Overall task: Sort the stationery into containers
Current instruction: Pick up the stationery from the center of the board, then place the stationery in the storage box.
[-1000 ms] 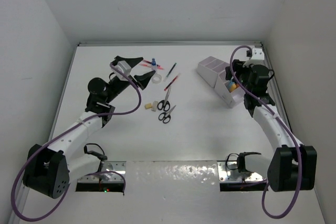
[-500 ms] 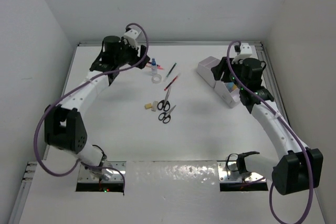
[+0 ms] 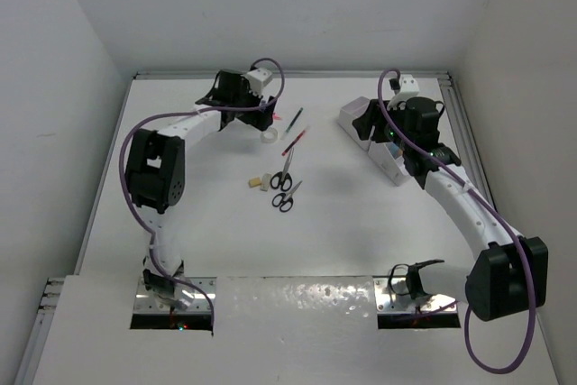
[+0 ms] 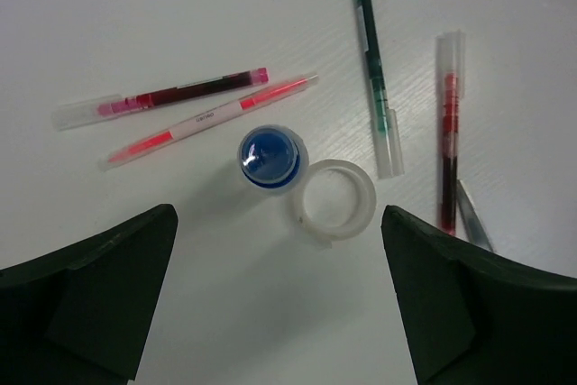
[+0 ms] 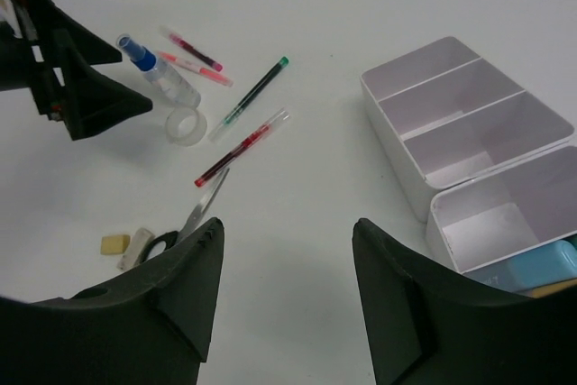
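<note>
Hovering over the far cluster, the left gripper point(image 4: 278, 223) is holding its jaws wide apart and empty, bracketing the bottle point(image 4: 269, 156) and the tape ring point(image 4: 335, 198) just beside it. That spread is probably leaving room to drop around one of them. Pens point(image 4: 162, 96) are lying loose on the table point(image 4: 135, 6) alongside, with scissors point(image 3: 284, 188) and erasers point(image 3: 260, 182) nearer the arms. The right gripper point(image 5: 287, 241) is hanging beside the organiser point(image 5: 394, 146), jaws apart and holding nothing, seemingly waiting clear. One near compartment is already holding something blue.
</note>
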Available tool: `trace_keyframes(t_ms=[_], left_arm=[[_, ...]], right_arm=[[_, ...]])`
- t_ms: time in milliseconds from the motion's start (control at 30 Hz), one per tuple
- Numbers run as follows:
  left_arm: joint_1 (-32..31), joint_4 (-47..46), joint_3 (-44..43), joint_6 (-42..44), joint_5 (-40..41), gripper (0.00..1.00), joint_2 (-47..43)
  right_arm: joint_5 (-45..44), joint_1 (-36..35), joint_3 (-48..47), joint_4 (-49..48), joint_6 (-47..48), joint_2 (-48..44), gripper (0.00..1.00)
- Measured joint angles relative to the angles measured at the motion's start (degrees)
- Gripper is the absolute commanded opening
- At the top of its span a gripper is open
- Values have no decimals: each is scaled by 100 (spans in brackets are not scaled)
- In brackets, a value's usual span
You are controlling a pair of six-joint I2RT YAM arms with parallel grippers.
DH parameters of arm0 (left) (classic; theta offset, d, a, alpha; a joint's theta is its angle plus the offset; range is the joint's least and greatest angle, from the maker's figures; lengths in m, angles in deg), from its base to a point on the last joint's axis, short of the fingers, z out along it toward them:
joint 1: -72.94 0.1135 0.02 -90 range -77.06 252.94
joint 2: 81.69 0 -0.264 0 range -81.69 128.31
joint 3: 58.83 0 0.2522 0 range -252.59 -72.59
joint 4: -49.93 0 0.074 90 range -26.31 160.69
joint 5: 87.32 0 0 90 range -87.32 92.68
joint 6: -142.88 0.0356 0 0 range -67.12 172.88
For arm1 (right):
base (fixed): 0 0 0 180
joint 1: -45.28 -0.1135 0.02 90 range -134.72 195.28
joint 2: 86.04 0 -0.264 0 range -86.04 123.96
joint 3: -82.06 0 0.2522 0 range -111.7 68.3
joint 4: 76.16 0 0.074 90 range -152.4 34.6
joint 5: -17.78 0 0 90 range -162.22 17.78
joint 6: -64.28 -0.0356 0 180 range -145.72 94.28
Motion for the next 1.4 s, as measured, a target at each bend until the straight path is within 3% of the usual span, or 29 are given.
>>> trace_keyframes(t_ms=[267, 433, 533, 667, 1000, 1200, 1400], left_arm=[[-162, -310, -267, 136, 662, 77, 654], [-162, -435, -538, 72, 841, 45, 975], [-160, -463, -553, 68, 892, 19, 1010], [-157, -457, -557, 39, 892, 0, 1010], [-146, -2, -1036, -31, 1008, 0, 1010], [-195, 538, -2319, 83, 855, 0, 1010], [-715, 695, -3648, 212, -120, 0, 1010]], right_arm=[[-11, 0, 0, 46, 48, 0, 58], [-61, 0, 0, 81, 101, 0, 58], [-144, 0, 0, 155, 142, 0, 58], [-223, 0, 0, 221, 177, 0, 58], [-337, 0, 0, 245, 175, 0, 58], [-481, 0, 24, 238, 168, -114, 59], [-990, 7, 267, 262, 72, -542, 58]])
